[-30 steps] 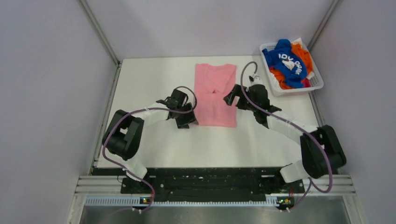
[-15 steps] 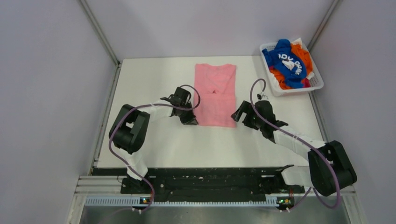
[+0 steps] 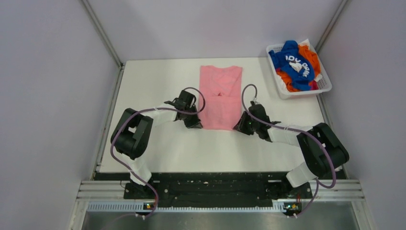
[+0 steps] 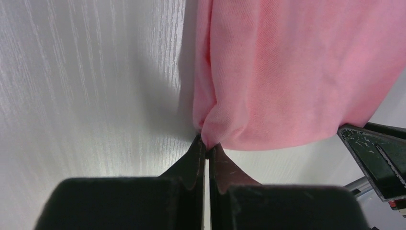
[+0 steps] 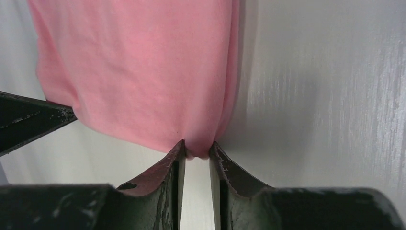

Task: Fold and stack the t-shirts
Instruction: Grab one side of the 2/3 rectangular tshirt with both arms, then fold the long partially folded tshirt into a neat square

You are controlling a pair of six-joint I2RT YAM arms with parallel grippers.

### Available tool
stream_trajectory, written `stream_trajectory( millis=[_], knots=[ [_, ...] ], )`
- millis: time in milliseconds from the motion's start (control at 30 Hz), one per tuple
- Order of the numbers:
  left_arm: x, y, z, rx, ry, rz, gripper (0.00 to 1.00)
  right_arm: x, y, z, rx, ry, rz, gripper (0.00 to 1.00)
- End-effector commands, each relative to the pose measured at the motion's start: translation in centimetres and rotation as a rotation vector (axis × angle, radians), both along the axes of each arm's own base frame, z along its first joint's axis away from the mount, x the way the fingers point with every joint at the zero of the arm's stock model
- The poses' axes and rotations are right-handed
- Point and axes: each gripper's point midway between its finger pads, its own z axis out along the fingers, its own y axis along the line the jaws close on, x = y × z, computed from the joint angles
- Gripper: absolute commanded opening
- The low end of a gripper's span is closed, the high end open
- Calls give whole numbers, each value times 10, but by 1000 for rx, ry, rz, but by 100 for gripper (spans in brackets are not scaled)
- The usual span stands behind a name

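Pinches the near left corner of the pink t-shirt [image 3: 220,98] with the left hand [image 3: 195,123], fingers pressed together on the cloth. Brackets the near right corner with the right hand [image 3: 240,127], fingers narrowly apart, cloth between them; cannot tell whether truly gripped. Has the shirt flat in the middle of the table [image 3: 153,86], long axis running straight away from both hands, each equally near its own corner. Probably calls for carrying the near hem toward the collar.
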Motion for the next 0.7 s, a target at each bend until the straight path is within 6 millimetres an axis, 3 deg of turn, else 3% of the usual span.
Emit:
stream_trajectory(
  millis=[0,167,267,367,467,567,667],
  knots=[
    [-14,30,-18,142,26,24,0,-8,3,-10,-48,39,10,20],
    [-25,37,-12,148,7,27,0,-15,2,-3,-45,24,30,0],
    [-42,46,-8,160,-8,14,0,-34,10,8,-19,11,135,0],
    [-71,48,1,132,2,-12,0,-68,20,15,-35,27,278,0],
    [-107,55,15,137,11,-21,0,-112,37,33,57,39,431,0],
    [-135,63,42,153,-40,-10,0,-159,48,63,194,36,582,0],
    [-156,59,77,71,-115,-45,0,-192,50,94,312,22,688,0]
  ],
)
